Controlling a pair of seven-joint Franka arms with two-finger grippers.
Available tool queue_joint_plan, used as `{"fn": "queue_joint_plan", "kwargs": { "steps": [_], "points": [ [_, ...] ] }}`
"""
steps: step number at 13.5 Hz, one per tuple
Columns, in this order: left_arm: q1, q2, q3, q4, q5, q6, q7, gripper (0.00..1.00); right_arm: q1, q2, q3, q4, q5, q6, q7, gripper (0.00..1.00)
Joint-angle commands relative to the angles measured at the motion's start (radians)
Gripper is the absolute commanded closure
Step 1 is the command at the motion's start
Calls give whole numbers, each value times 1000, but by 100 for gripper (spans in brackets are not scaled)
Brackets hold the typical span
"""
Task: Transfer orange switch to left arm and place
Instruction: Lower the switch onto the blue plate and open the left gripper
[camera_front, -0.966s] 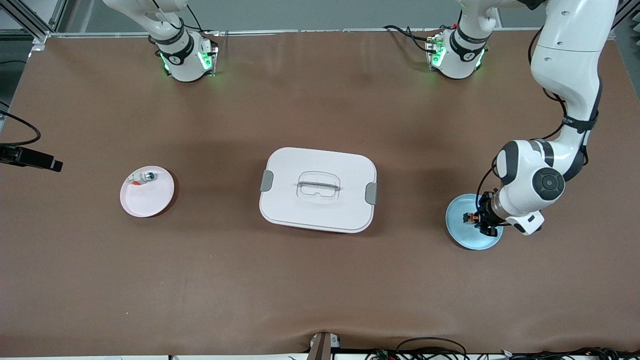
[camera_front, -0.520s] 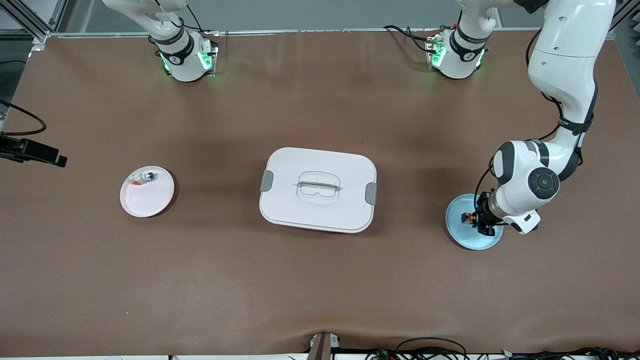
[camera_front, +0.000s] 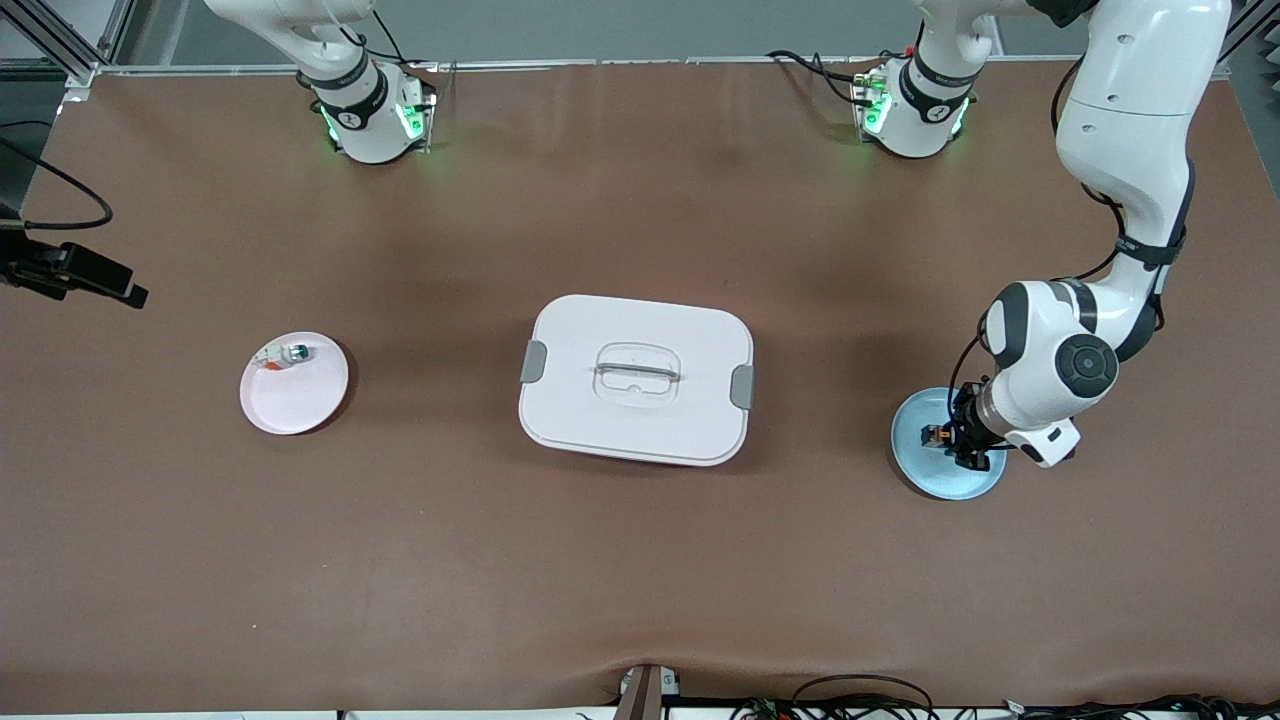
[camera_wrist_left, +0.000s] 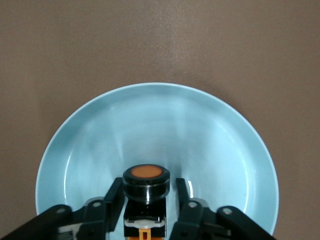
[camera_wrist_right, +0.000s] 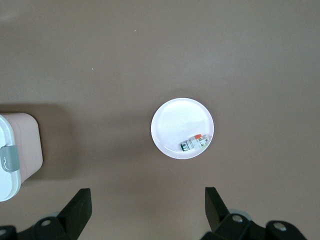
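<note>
The lower body of the orange switch (camera_wrist_left: 146, 200) runs off the left wrist view's edge, the left gripper (camera_front: 952, 440) hides part of the blue plate (camera_front: 915, 460) in the front view, and the box (camera_wrist_right: 15, 155) is cut off in the right wrist view.

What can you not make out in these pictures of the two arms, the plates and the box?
- Tiny black switch with orange round face: lower body cut off by the left wrist view's edge; too small in the front view.
- Round light-blue plate: partly hidden by the left arm, front view.
- Large white lidded box: lid hides its inside; cropped by the right wrist view's edge.
</note>
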Motion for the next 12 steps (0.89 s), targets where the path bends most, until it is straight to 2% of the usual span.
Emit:
{"fn": "queue_joint_plan", "kwargs": {
  "steps": [1, 5, 8, 12],
  "points": [
    [16, -9, -6, 9, 25, 11, -26, 0, 0, -34, 3, -42, -14, 15, -7, 0],
    [25, -61, -6, 9, 25, -46, 5, 0, 11, -71, 8, -68, -52, 15, -14, 0],
    [22, -101, -6, 1, 25, -49, 115, 0, 28, -106, 8, -114, -93, 47, -13, 0],
    [16, -124, -9, -5, 25, -118, 631, 0, 28, -138, 8, -150, -93, 74, -13, 0]
  ]
}}
